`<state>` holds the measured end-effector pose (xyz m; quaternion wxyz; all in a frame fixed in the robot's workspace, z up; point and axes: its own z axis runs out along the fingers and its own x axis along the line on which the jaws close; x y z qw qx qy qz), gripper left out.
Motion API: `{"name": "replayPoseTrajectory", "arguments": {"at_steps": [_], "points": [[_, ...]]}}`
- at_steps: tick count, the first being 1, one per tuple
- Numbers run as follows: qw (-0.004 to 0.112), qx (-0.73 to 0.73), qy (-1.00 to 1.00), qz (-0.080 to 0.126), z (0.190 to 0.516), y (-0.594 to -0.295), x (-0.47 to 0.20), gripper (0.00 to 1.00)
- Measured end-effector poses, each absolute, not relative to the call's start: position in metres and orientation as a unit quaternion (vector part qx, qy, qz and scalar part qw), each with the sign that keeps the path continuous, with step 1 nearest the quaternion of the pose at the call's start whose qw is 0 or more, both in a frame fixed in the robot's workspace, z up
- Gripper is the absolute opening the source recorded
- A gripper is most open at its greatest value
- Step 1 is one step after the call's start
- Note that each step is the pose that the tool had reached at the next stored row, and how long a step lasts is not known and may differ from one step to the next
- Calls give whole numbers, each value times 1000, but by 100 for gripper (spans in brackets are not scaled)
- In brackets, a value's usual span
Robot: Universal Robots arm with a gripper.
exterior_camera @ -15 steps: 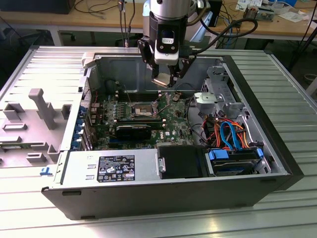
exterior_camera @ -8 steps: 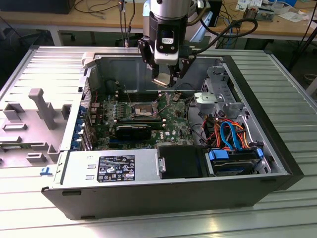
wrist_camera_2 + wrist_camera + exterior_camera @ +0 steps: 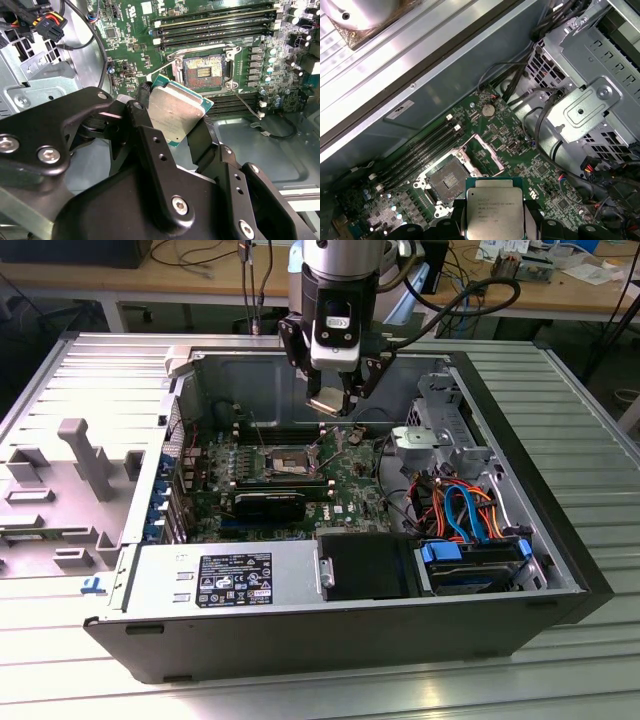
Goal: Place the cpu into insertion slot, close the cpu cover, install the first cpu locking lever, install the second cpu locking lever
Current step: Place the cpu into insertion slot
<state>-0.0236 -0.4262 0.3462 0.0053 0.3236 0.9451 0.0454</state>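
Note:
My gripper (image 3: 333,400) hangs above the open computer case, shut on the cpu (image 3: 326,405), a flat square chip with a silvery face. In both wrist views the black fingers (image 3: 145,131) clamp two opposite edges of the cpu (image 3: 175,112) (image 3: 494,210). The insertion slot (image 3: 204,70) (image 3: 447,181) (image 3: 290,460) lies bare on the green board below the chip, its dark centre uncovered. The cpu cover (image 3: 481,151), a thin metal frame, stands swung up beside the slot. A thin wire lever (image 3: 246,105) sticks out from one corner of the slot.
A black fan shroud (image 3: 365,565) and a grey power supply (image 3: 225,580) fill the case's near side. A metal drive cage (image 3: 435,430) and blue and orange cables (image 3: 460,505) sit on the exterior view's right. Long memory slots (image 3: 215,25) flank the socket.

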Motion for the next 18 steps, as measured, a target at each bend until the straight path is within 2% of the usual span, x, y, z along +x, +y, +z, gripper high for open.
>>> {"name": "replayPoseTrajectory", "arguments": {"at_steps": [18], "points": [[6,330,943,45,346,-426,-24,55]]}}
